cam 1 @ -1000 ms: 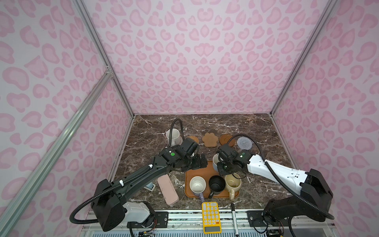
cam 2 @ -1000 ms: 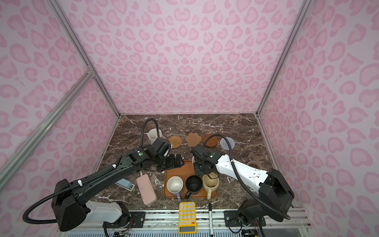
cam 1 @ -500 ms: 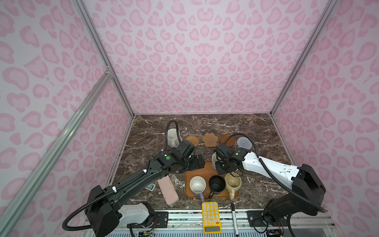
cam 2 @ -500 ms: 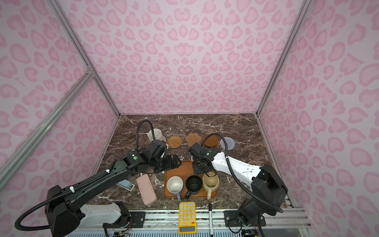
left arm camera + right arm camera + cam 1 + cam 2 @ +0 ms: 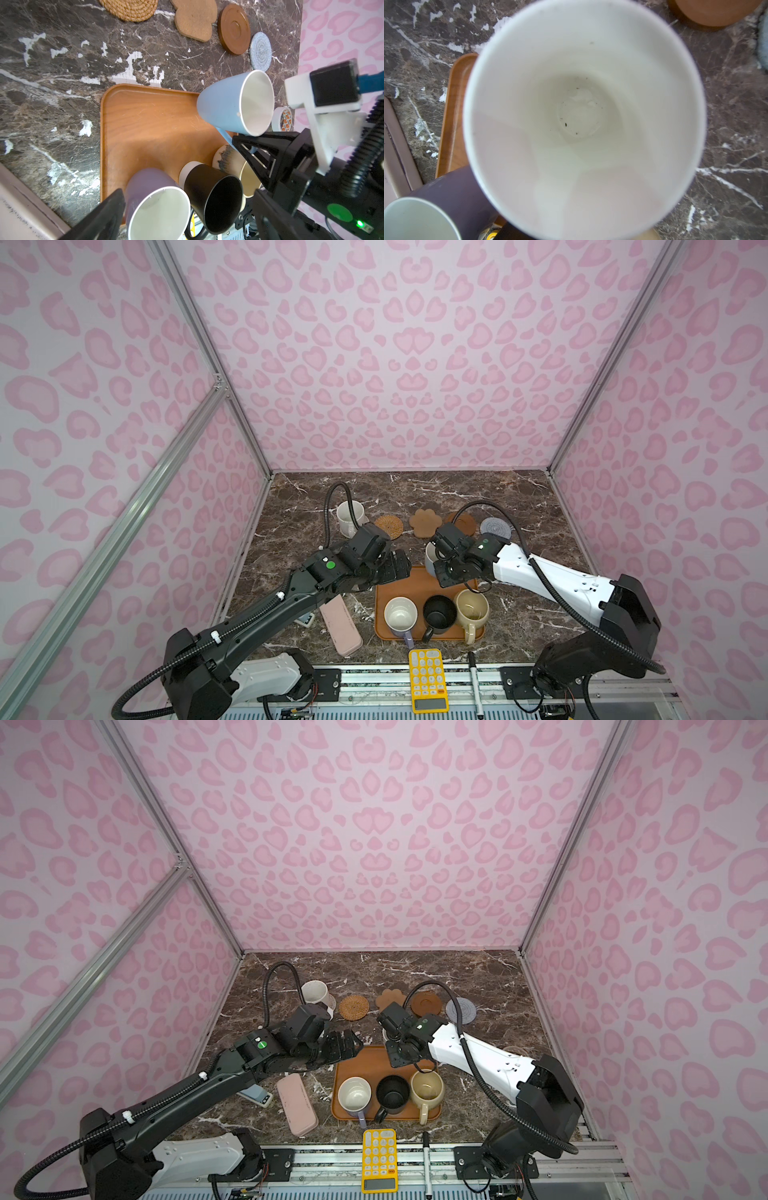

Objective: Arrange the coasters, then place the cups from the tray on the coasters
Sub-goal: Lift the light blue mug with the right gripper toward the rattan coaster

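You've three handled mugs [image 5: 438, 612] on the orange-brown rimmed tray [image 5: 415, 585] and four bare coasters [image 5: 424, 522]. Your right fingers [image 5: 247, 141] pinch the light blue mug [image 5: 222, 108] by its handle; your left fingers [image 5: 399, 568] hover, spread wide.

Your tray [image 5: 415, 589], lower centre, holds the lavender cup [image 5: 400, 614], black cup [image 5: 439, 612] and cream cup [image 5: 471, 608] upright; the blue cup [image 5: 220, 112] is at its upper right; coasters [image 5: 425, 522] lie above.

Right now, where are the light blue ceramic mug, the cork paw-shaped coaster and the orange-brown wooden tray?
light blue mug [image 5: 220, 108]: left wrist view, outer wall.
cork paw coaster [image 5: 424, 523]: in a top view, its centre.
orange-brown tray [image 5: 145, 128]: left wrist view, bare floor.
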